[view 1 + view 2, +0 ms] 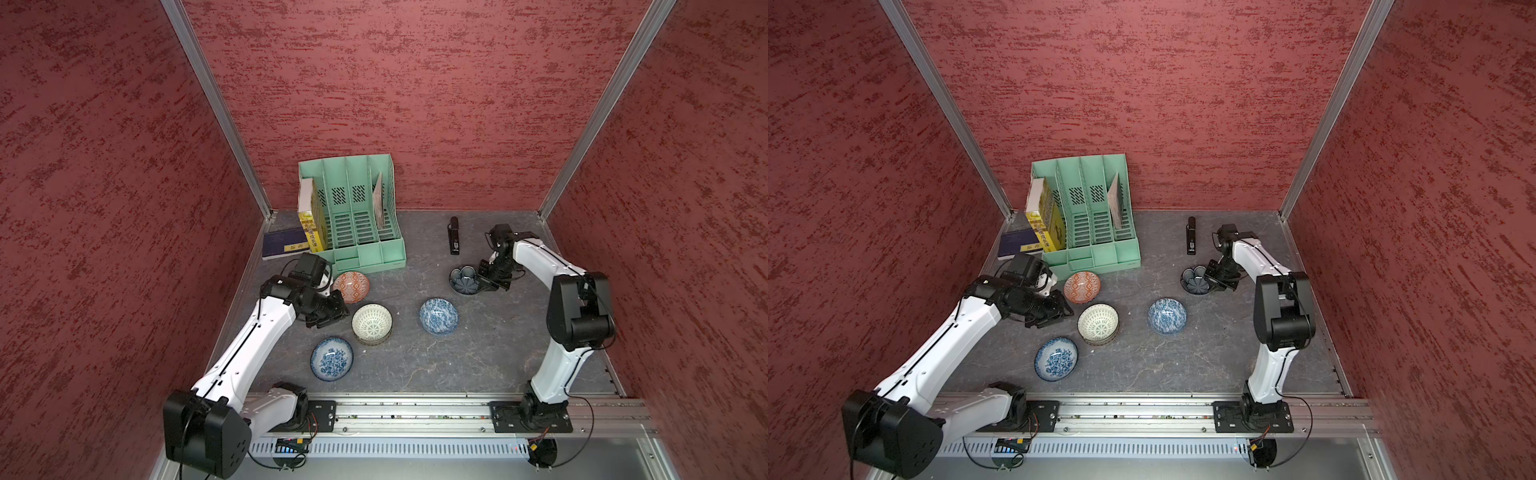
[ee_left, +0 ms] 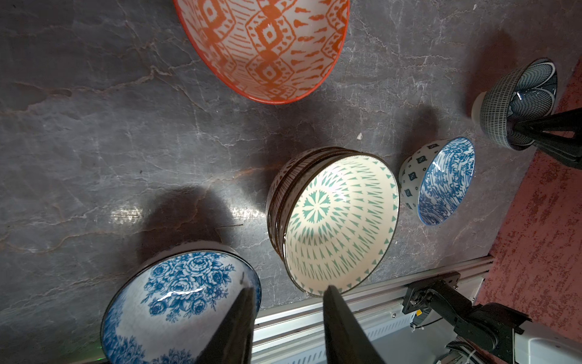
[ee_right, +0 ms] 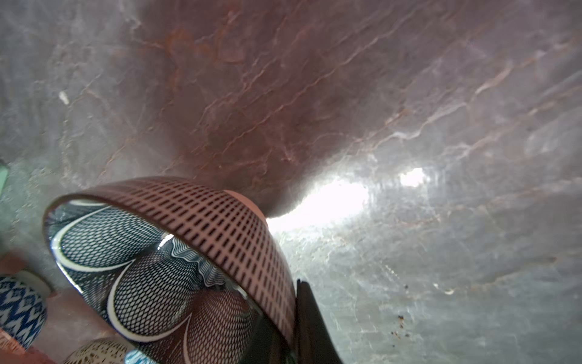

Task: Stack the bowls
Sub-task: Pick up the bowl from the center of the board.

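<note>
Pickup is the step in hand, from where I stand. The right end effector (image 1: pixel 484 279) is pinched onto the rim of the dark petal bowl (image 1: pixel 463 279), which sits far from the rail on the right side of the tabletop (image 1: pixel 498 340). The right wrist view shows one finger inside the wall and one outside. I cannot tell whether the bowl's foot has left the surface.

The left end effector (image 2: pixel 289 287) hangs partly open with nothing between its fingers, close by the orange bowl (image 1: pixel 351 286). Just beside that bowl stands the stack (image 2: pixel 280 189), with the green-lattice bowl (image 1: pixel 372 322) nested on top. Two blue-and-white bowls lie loose. The floral one (image 1: pixel 331 358) is toward the rail and the swirled one (image 1: pixel 438 316) is off to the stack's right.

My guess is that the next move is a straight lift and then a carry across to the stack. That would take it past the swirled bowl. A grip on the rim alone may let the bowl tip, so it should go slowly and level. The bowl should be centred over the green-lattice bowl before the fingers let go, and lowered rather than dropped, since it looks like ceramic.
</note>
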Controlling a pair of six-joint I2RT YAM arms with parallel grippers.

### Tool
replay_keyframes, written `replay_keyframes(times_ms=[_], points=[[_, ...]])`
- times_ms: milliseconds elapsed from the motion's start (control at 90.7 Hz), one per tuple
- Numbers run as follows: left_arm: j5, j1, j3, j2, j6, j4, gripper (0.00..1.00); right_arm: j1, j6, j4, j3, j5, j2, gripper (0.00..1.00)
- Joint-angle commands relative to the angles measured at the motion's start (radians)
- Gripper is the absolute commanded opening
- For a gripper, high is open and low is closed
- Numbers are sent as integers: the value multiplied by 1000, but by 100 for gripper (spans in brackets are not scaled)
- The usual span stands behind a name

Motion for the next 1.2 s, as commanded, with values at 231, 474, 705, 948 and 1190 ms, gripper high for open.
replay_keyframes(times_ms=[231, 474, 705, 948, 1190], points=[[95, 15, 148, 16, 40, -92, 49, 67, -16, -170, 112, -75, -165, 0], [149, 11, 239, 46, 57, -146, 53, 200, -23, -269, 190, -68, -199, 0], [163, -16, 306, 70, 55, -182, 53, 351, -5, -328, 276, -61, -182, 0], [134, -86, 393, 111, 42, -221, 52, 493, 15, -364, 370, -46, -123, 0], [113, -151, 450, 146, 22, -241, 47, 599, 32, -376, 439, -53, -68, 0]])
